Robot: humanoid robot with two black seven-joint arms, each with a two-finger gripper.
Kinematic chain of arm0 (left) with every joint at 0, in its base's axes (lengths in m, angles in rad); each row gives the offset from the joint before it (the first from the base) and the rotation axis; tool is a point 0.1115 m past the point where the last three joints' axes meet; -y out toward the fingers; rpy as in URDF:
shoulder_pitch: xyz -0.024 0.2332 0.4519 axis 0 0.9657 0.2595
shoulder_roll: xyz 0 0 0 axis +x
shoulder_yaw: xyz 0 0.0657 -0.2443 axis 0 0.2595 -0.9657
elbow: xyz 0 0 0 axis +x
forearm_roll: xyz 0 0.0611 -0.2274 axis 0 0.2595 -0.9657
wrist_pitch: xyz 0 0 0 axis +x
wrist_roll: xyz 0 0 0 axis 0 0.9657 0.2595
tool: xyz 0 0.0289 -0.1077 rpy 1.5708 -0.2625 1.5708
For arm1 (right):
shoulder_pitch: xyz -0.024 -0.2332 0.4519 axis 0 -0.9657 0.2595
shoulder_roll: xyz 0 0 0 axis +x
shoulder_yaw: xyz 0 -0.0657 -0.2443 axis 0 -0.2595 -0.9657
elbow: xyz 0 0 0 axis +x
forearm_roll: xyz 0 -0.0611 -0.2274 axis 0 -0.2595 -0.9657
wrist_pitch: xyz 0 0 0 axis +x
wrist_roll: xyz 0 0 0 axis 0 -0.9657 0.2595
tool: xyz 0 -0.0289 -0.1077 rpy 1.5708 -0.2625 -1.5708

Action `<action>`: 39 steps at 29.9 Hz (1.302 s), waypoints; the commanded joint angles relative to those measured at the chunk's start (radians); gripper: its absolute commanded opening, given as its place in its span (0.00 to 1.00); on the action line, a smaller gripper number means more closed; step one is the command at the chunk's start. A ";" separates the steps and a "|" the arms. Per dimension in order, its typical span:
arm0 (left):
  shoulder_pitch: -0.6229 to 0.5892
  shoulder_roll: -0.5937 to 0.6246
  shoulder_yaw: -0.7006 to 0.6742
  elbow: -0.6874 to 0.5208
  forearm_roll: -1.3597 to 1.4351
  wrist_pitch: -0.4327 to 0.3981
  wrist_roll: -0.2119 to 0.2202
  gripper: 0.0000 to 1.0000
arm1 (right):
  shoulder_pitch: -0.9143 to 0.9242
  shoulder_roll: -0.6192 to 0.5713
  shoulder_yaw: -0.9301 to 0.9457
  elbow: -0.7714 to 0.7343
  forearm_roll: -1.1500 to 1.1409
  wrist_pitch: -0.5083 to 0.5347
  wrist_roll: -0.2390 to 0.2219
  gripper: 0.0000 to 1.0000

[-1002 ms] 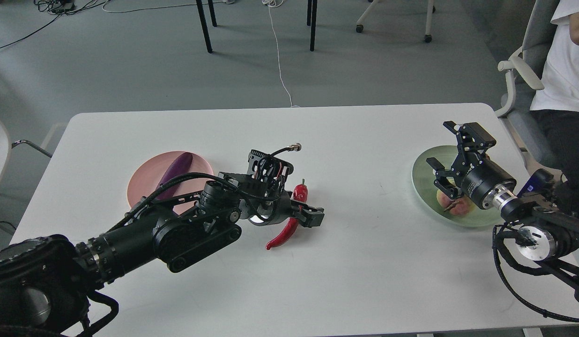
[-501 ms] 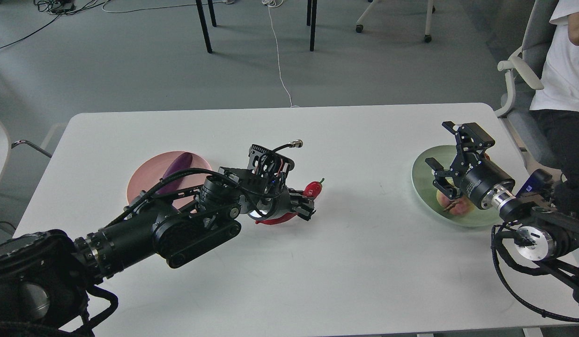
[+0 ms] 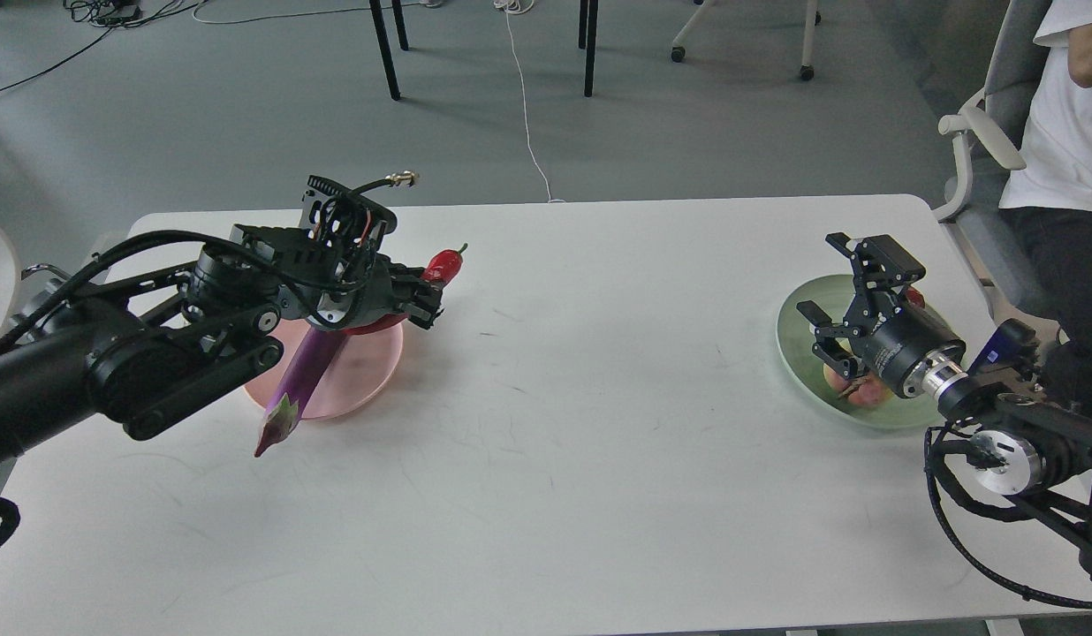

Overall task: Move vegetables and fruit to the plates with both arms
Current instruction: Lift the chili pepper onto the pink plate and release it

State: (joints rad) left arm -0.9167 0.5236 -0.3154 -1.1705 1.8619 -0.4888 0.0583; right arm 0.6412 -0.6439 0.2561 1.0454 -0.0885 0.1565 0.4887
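My left gripper (image 3: 422, 299) clamps a curved glossy red chili pepper (image 3: 442, 264) over the salmon pink round plate (image 3: 360, 375), stem end pointing up and right, away from me. On that plate a long slim purple eggplant (image 3: 300, 375) lies with its calyx tip overhanging the near rim towards me. My right gripper (image 3: 851, 305), fingers spread, hovers above the pale mint green plate (image 3: 798, 331) holding a pink-blushed round fruit (image 3: 860, 390).
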 commanded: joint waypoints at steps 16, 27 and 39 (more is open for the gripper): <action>0.056 0.044 0.006 0.014 -0.127 0.000 0.048 0.13 | -0.005 0.013 0.000 -0.007 -0.005 -0.003 0.000 0.98; 0.053 0.044 -0.001 0.005 -0.274 0.000 0.188 0.13 | -0.012 0.013 0.002 -0.005 -0.005 -0.003 0.000 0.98; 0.056 0.042 -0.010 0.005 -0.355 0.000 0.314 0.12 | -0.014 0.015 0.002 -0.005 -0.007 -0.003 0.000 0.98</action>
State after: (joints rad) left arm -0.8602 0.5676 -0.3212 -1.1668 1.5334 -0.4887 0.3472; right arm 0.6274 -0.6316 0.2577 1.0403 -0.0951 0.1543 0.4887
